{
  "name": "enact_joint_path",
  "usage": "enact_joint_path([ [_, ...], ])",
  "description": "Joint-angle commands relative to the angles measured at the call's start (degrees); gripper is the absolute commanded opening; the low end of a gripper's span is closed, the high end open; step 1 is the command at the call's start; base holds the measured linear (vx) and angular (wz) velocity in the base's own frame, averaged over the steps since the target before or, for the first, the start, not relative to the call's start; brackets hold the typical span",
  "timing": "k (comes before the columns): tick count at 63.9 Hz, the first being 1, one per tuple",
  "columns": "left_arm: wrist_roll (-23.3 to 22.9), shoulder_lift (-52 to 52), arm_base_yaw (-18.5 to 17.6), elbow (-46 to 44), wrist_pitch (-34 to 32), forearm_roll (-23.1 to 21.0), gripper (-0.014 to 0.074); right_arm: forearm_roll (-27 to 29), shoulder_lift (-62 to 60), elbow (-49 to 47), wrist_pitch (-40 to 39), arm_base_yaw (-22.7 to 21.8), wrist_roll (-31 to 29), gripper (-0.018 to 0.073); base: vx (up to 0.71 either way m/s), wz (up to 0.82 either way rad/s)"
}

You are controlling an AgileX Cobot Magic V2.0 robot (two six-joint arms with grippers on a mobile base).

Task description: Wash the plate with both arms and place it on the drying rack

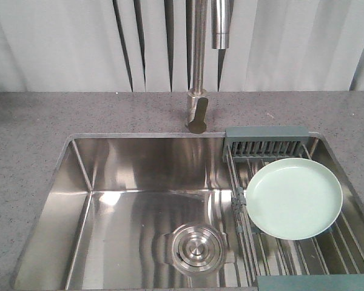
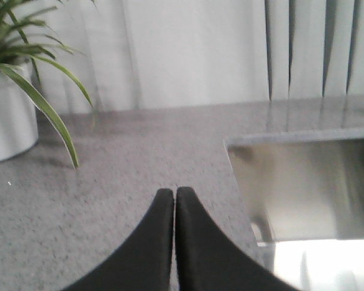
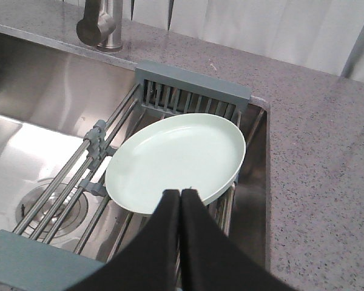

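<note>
- We are looking at the round, shallow, pale mint-green plate point(image 1: 293, 198) lying flat on the drying rack of steel wire bars with grey-green plastic end pieces point(image 1: 265, 143), which is spanning the right side of the steel sink basin point(image 1: 139, 200).
- Judging by that, we are either at the very start, with the plate not yet lifted for washing, or at the end, with it already racked; the frames alone are not settling which.
- Our right gripper point(image 3: 180, 194) is held back on the near side of the sink, short of the plate, black jaws pressed together and gripping nothing.
- Our left gripper point(image 2: 174, 193) is hovering over the speckled grey worktop point(image 2: 139, 157) left of the sink, well apart from the plate, jaws likewise closed and empty.
- If washing is ahead, the right jaws will need opening before pinching the rim, and the left arm will need moving across towards the steel tap point(image 1: 197, 73) behind the sink.
- A white potted plant point(image 2: 9, 109) is standing far left of the sink.
</note>
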Motion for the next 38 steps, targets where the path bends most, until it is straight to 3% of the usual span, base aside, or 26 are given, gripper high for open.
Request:
enact_joint_path([
  [1, -0.6, -0.9, 2.7, 1.3, -11.9, 0.1, -0.0006, -0.4, 0.5, -1.5, -4.2, -0.2, -0.2, -0.0002, 0.0, 0.0],
  [9, -0.7, -0.9, 4.5, 1.3, -16.5, 0.0, -0.0006, -0.4, 0.5, -1.5, -4.2, -0.2, -0.2, -0.0002, 0.0, 0.0],
  [38, -1.0, -0.9, 4.7, 1.3, -9.9, -1.4, -0.0006, -0.4, 0.5, -1.5, -4.2, -0.2, -0.2, -0.0002, 0.0, 0.0],
])
